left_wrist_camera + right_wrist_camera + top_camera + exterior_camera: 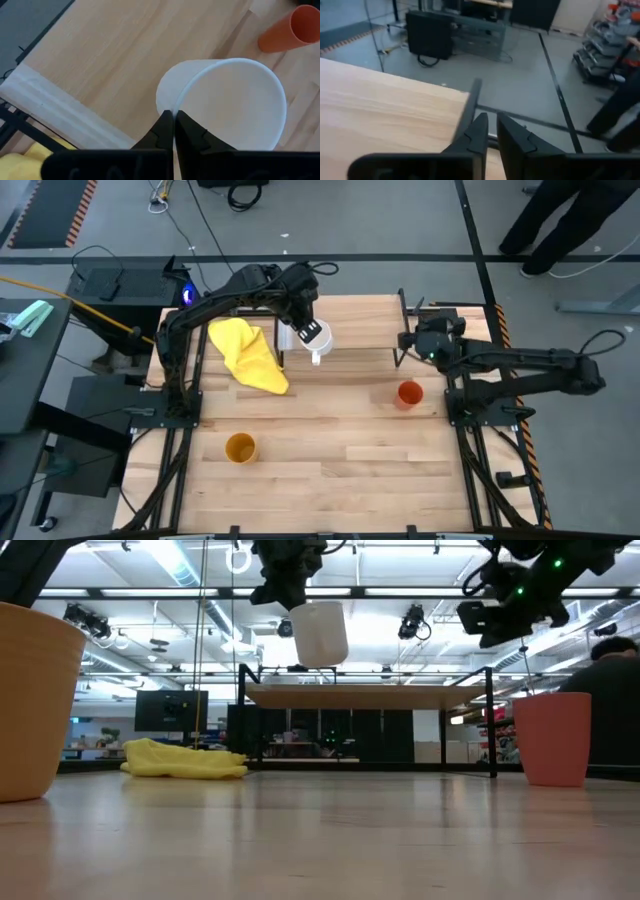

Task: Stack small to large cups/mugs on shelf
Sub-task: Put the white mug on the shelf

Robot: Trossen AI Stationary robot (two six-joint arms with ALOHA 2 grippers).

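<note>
The tabletop [330,460] is pale butcher-block wood in long glued strips, ringed by black metal framing, on a grey floor with cables. Across the table, the low view shows a bright hall with ceiling lights and monitors; a person's dark legs [545,225] stand off the far corner. The shelf [365,697] is a thin light-wood board on slim black legs, with a white strip at one end. Above that end hangs the left gripper [174,131], its fingers pinched on the rim of the smooth white mug [318,340], held clear of the board. A crumpled yellow cloth [250,355] lies beside it. The tapered orange-red cup [409,393] stands near the right gripper [491,131], whose fingers sit nearly together, holding nothing. The yellow-orange cup [240,447] stands alone toward the near left
</note>
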